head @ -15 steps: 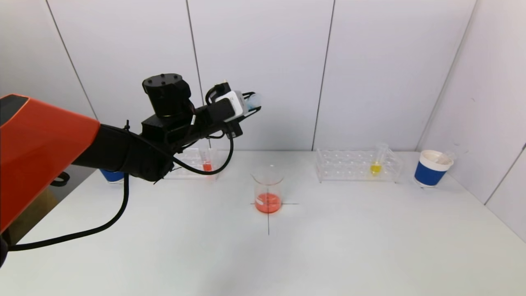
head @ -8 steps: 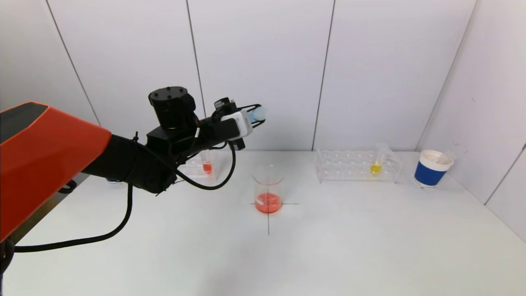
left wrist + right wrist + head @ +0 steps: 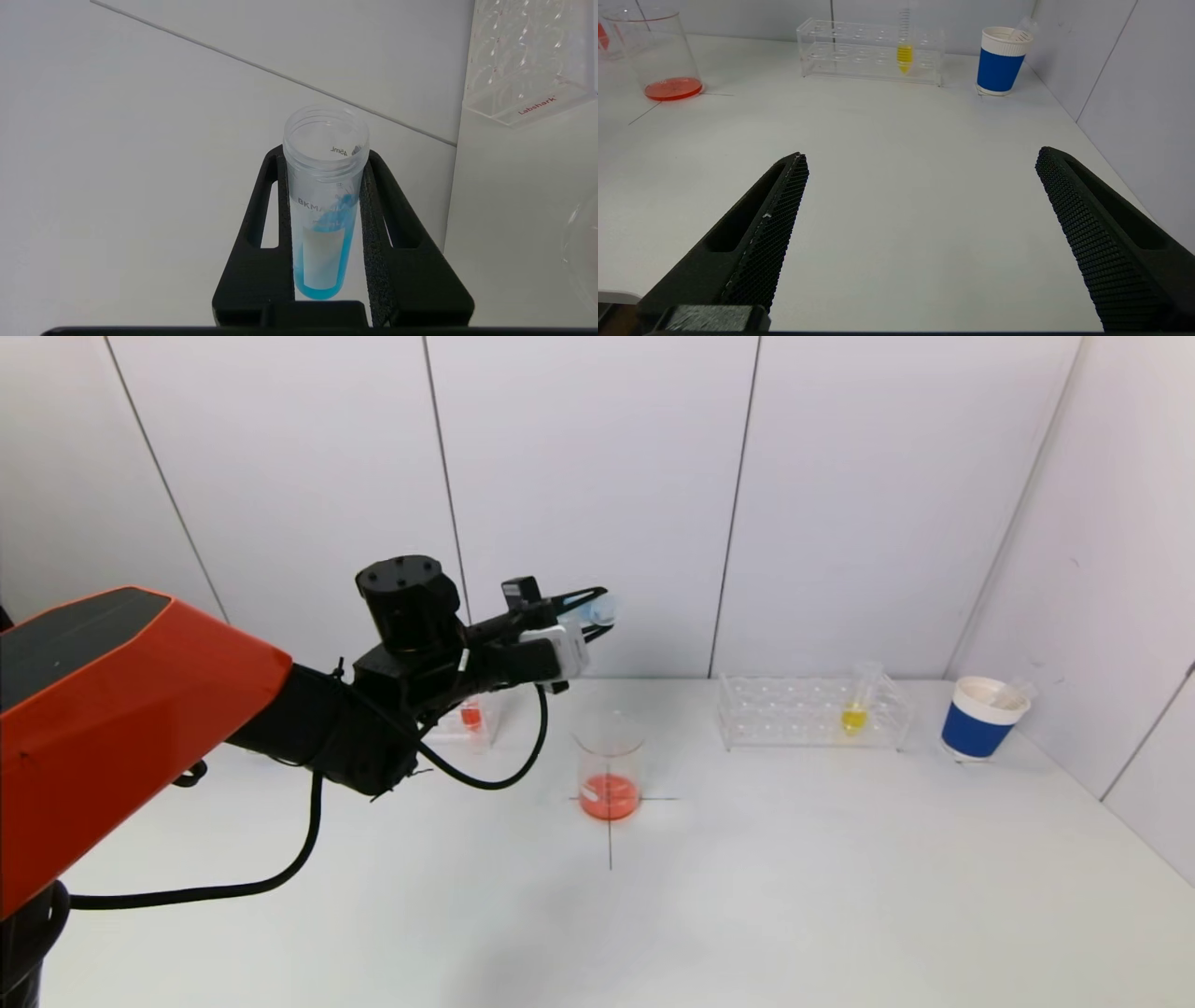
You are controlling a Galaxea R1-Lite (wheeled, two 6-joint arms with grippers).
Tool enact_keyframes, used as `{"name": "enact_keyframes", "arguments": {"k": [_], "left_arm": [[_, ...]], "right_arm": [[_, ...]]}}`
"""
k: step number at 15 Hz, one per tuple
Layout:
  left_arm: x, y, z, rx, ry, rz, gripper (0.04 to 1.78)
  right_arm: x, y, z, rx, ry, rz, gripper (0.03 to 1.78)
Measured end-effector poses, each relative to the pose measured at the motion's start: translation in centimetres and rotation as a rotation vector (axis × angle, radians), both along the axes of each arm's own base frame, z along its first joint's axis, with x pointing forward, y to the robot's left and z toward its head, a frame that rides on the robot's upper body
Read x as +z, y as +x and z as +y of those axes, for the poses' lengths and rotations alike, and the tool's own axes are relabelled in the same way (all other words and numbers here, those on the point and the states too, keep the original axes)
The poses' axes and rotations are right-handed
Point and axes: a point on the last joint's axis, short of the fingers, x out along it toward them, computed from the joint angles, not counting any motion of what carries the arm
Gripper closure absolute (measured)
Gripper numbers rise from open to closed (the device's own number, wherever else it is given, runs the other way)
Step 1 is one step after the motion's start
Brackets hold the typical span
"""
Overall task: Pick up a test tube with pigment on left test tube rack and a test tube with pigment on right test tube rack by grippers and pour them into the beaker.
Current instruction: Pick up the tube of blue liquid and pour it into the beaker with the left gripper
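Left end effector (image 3: 590,610) raised above and behind beaker (image 3: 609,765), arm stretched forward, clamped on tilted blue tube (image 3: 324,200). Right end effector (image 3: 920,233) low over table (image 3: 794,859), spread wide, nothing held.

A laboratory test bench

A white table (image 3: 747,915) enclosed by plain white panels is seen, on which clear test tube racks (image 3: 810,711), a glass beaker (image 3: 609,765) and coloured liquids are set.
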Motion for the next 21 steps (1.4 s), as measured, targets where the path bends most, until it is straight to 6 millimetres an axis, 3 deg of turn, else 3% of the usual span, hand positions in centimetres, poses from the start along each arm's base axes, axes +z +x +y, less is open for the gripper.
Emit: {"name": "enact_keyframes", "arguments": {"k": [12, 21], "left_arm": [[-0.8, -0.3, -0.2, 0.008, 0.017, -0.116, 1.39], [-2.7, -0.8, 0.0, 0.012, 0.064, -0.111, 1.39]], "right_arm": [[0.0, 0.0, 0.0, -0.001, 0.0, 0.0, 0.04], [0.0, 0.0, 0.0, 0.0, 0.0, 0.0, 0.04]]}}
